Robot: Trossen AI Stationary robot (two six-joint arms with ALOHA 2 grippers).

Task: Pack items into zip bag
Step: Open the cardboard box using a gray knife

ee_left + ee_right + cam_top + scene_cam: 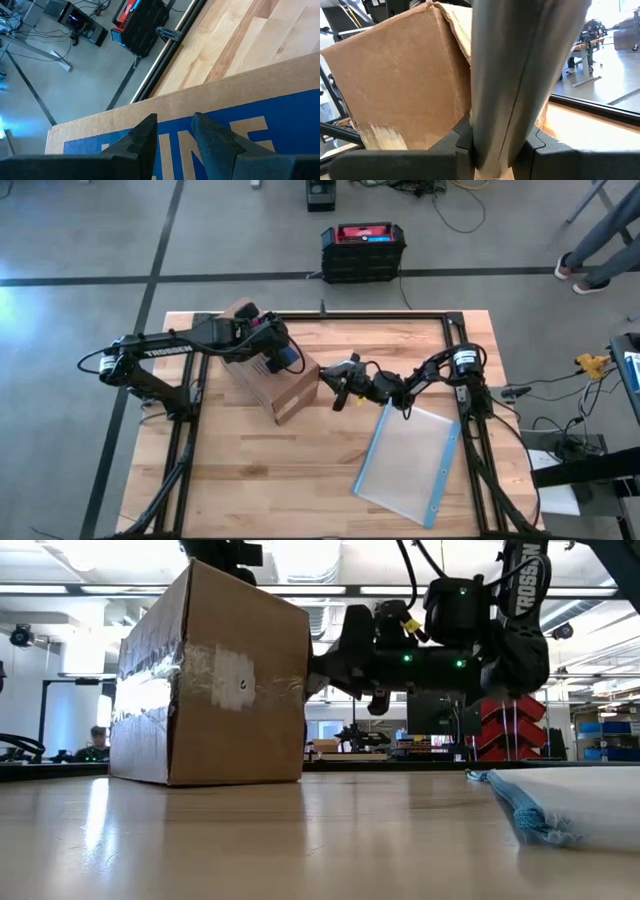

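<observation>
From above, your right gripper (343, 383) sits centre-table; the zip bag (410, 463) lies flat toward five o'clock of it, long axis one-to-seven, right arm nearer. Its wrist view shows the jaws clamped on a grey cylindrical item (520, 75). Your left gripper (172, 132), narrowly parted and empty, hovers over the cardboard box (270, 375).

The surface (300, 470) is pale butcher-block wood in glued strips, smooth with a soft sheen that mirrors the ceiling lights in the low view, framed by matt black metal rails (372, 314). The box (275, 385) is matt brown cardboard, slightly creased, with blue print on one face and a cloudy strip of clear tape (215, 675) across its side. The zip bag (410, 465) is thin clear glossy plastic with a blue strip, and the right tool (492, 145) clamps a smooth grey cylinder with a dull metallic sheen (520, 65).
</observation>
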